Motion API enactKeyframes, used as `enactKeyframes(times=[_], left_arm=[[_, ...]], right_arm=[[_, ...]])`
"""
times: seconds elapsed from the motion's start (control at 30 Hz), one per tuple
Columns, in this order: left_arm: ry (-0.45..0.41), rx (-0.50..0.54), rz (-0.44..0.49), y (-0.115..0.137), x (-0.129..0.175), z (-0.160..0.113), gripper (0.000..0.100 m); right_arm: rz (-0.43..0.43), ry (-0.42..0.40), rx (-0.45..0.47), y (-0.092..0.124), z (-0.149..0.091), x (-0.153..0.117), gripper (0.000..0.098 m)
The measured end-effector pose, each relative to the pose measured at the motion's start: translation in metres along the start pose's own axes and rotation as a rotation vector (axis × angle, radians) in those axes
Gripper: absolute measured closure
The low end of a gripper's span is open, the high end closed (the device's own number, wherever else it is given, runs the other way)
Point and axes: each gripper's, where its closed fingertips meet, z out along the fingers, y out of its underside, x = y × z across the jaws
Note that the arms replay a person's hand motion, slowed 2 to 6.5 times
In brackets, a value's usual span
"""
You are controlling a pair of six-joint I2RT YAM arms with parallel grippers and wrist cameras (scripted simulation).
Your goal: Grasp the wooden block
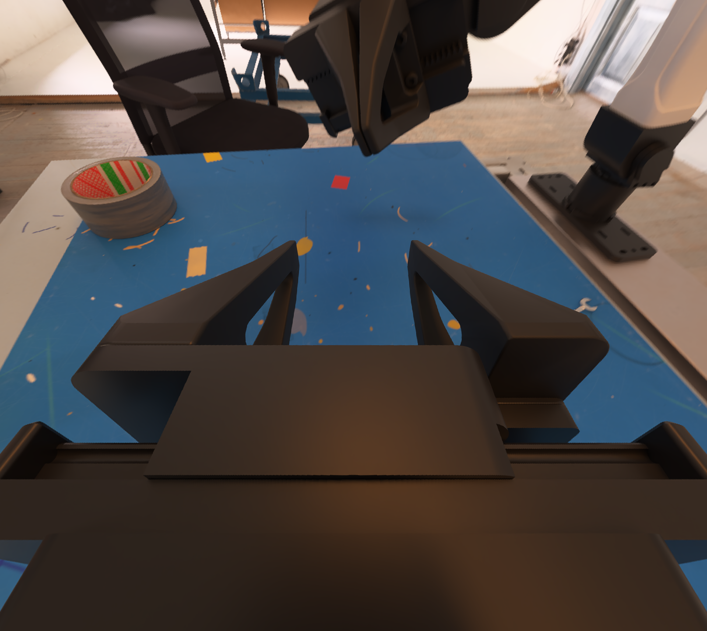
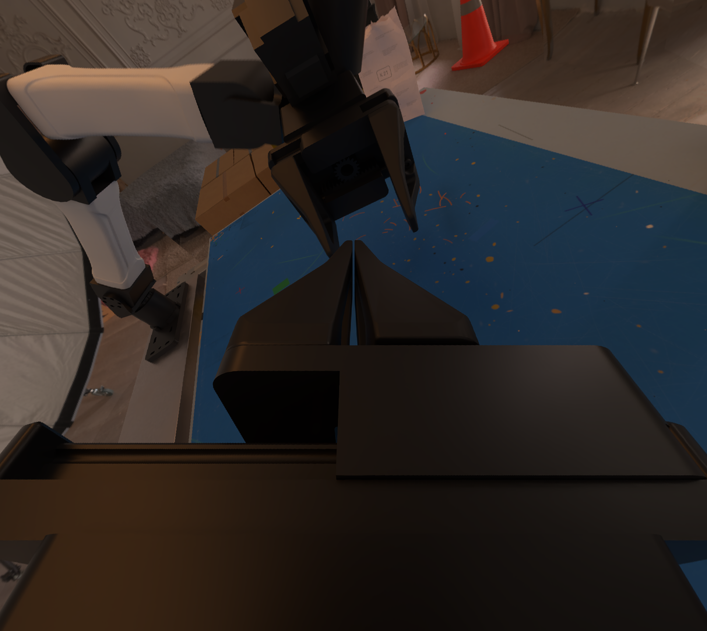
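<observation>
Left wrist view: left gripper hangs above the blue mat, fingers spread wide, with only mat showing in the gap. A roll of tape, grey outside with a red, green and white inner ring, lies flat at the mat's far left corner, partly over the pale table edge. Small yellow tape pieces and a red square lie on the mat, well apart from the fingers. Right gripper hangs over the far part of the mat, tips pointing down and pressed together, nothing seen between them. The right arm's base plate sits on the table beyond the mat's right edge. Black office chair stands past the far side. Wooden block: not visible in this view.

Right wrist view: right gripper clenched, the two fingers meeting with only a thin seam, holding nothing. Facing it, the left gripper shows released, fingers apart above the mat; its white arm reaches in from the left. Cardboard boxes sit off the mat's far corner; an orange traffic cone stands on the floor behind. Wooden block not visible here either; its place cannot be told.
</observation>
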Motion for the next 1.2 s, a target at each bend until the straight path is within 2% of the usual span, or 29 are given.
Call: enactKeyframes(times=[0.23,0.53,0.9,1.2], left_arm=[[-0.016,-0.181,0.106,0.026,-0.006,-0.004,0.049],[0.033,-0.361,0.161,0.067,-0.002,-0.007,0.042],[0.092,-0.468,0.165,0.099,0.005,-0.004,0.034],[0.103,-0.52,0.174,0.115,0.005,-0.001,0.036]], right_arm=[[0.011,0.01,-0.067,0.005,-0.005,-0.001,0.097],[0.059,0.003,-0.157,0.015,-0.011,-0.007,0.097],[0.16,-0.001,-0.244,0.037,-0.015,-0.008,0.097],[0.238,0.001,-0.29,0.054,-0.017,-0.007,0.097]])
